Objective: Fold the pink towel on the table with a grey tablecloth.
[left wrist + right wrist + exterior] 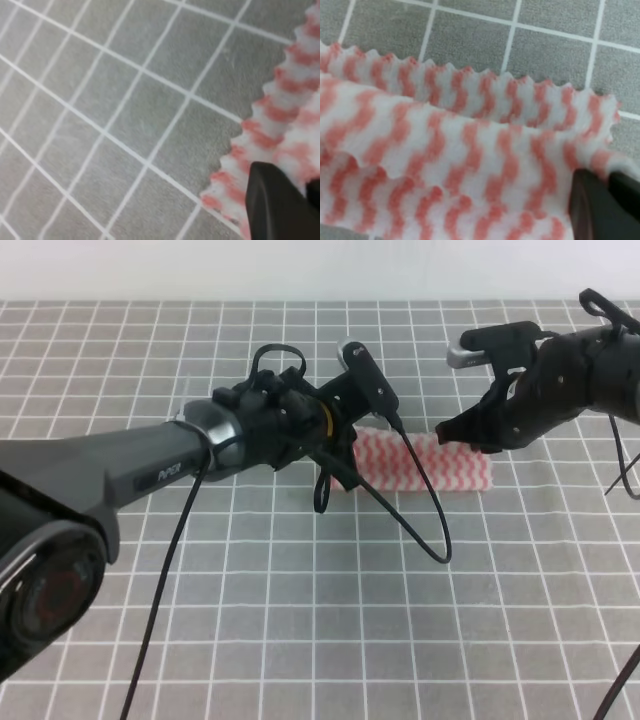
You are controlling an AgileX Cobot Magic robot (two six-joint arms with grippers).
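The pink towel (430, 468) lies as a narrow folded strip on the table with a grey tablecloth (300, 620), just right of centre. My left gripper (343, 476) is at the strip's left end, and its dark finger (270, 200) rests on the towel's zigzag edge (295, 100), shut on it. At the top right part of the towel my right gripper (447, 433) is pinched narrow. The right wrist view shows stacked towel layers (445, 145) running in between its black fingers (592, 210).
A black cable (410, 520) from the left arm loops over the cloth in front of the towel. The left arm's thick body (120, 480) crosses the left half of the view. The tablecloth's far edge (300, 302) meets a white wall.
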